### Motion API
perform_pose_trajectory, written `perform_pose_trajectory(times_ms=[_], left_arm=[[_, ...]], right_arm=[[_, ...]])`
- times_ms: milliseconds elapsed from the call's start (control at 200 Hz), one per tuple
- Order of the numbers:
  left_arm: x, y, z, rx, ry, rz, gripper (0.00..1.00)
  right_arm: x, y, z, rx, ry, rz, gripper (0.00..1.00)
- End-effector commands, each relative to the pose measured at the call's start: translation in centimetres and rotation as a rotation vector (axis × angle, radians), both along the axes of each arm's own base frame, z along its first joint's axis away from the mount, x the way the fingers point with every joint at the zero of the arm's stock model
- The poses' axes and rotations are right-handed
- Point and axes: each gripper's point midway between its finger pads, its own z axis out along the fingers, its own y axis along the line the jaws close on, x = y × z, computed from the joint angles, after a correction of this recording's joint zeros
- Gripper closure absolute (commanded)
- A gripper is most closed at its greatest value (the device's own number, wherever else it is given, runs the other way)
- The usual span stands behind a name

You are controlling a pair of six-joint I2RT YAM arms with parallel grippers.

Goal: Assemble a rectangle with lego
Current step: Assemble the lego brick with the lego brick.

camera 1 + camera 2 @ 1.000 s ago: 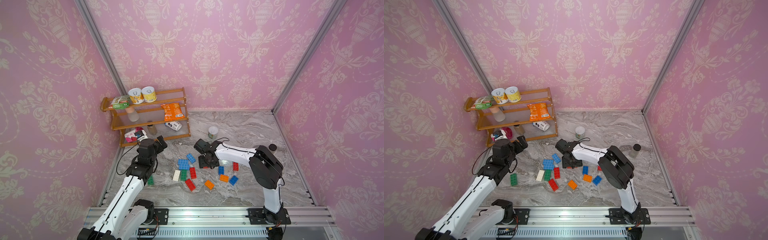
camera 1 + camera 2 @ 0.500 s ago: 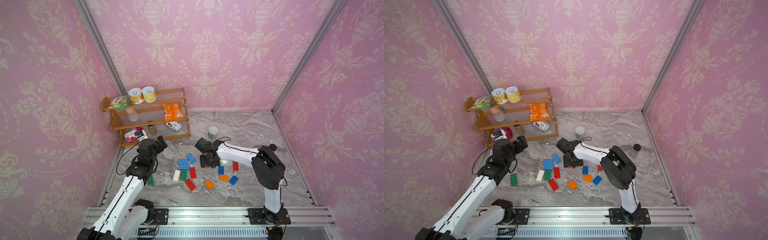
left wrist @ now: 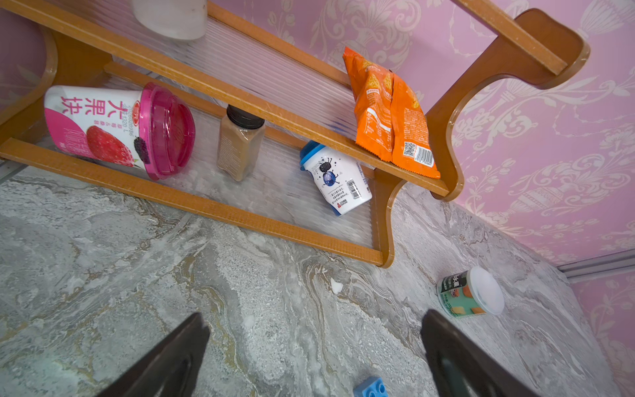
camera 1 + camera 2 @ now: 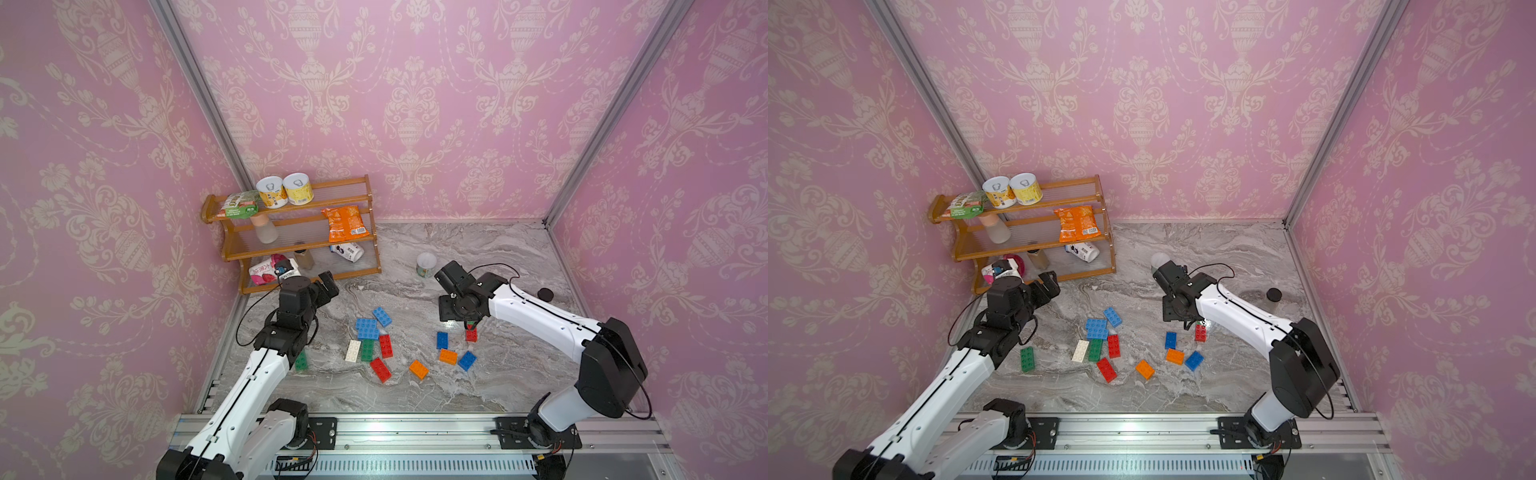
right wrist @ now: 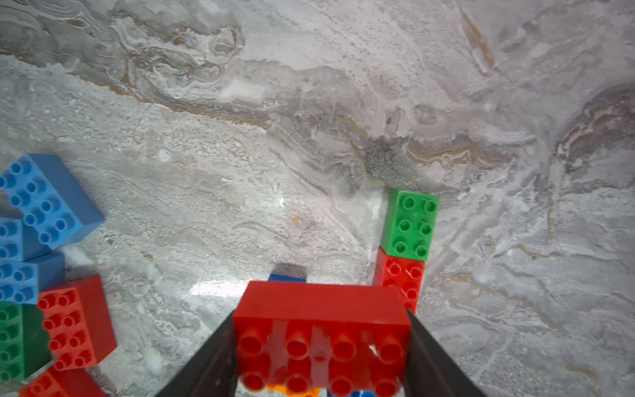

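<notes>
Right gripper (image 5: 321,314) is clamped on a long red brick (image 5: 323,343), one finger on each short end, studs facing the wrist camera. The brick is held off the marble table (image 4: 415,395) and is hidden under the gripper in both top views. Just beyond it on the table, a green brick (image 5: 410,225) sits end to end against a second red brick (image 5: 400,282), touching. Left gripper (image 3: 312,330) is spread wide with nothing between the fingers, hovering over bare table, pointed at the wooden shelf (image 3: 240,216), well apart from the lego. The rest of the lego lies loose mid-table, no rectangle formed. In the main cluster, a blue pair (image 4: 368,328) is touching. On its near side are a white brick (image 4: 353,350), a dark green brick (image 4: 368,350) and an upright red brick (image 4: 386,345), side by side. An angled red brick (image 4: 380,369) lies just nearer. To the right, all apart: narrow blue brick (image 4: 442,340), orange square (image 4: 448,356), tilted blue brick (image 4: 467,360), orange brick (image 4: 418,369). A lone green brick (image 4: 1027,358) sits beside the left arm. A lidded cup (image 4: 426,264) stands behind the right gripper.
</notes>
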Motion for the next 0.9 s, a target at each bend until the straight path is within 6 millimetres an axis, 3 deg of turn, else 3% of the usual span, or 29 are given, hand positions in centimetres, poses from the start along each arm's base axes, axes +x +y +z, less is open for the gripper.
perform_pose_trajectory(times_ms=[0, 320, 895], left_arm=[[0.7, -1.6, 1.3, -0.081, -0.037, -0.050, 0.01], [1.3, -3.5, 0.5, -0.134, -0.015, -0.109, 0.01], [2.1, -4.3, -0.3, -0.127, 0.012, -0.126, 0.01]], right_arm=[[-1.1, -3.0, -0.6, -0.075, 0.029, 0.014, 0.65], [-1.8, -5.9, -2.5, -0.031, 0.059, -0.077, 0.66], [-1.0, -5.9, -4.5, 0.013, 0.069, -0.086, 0.66]])
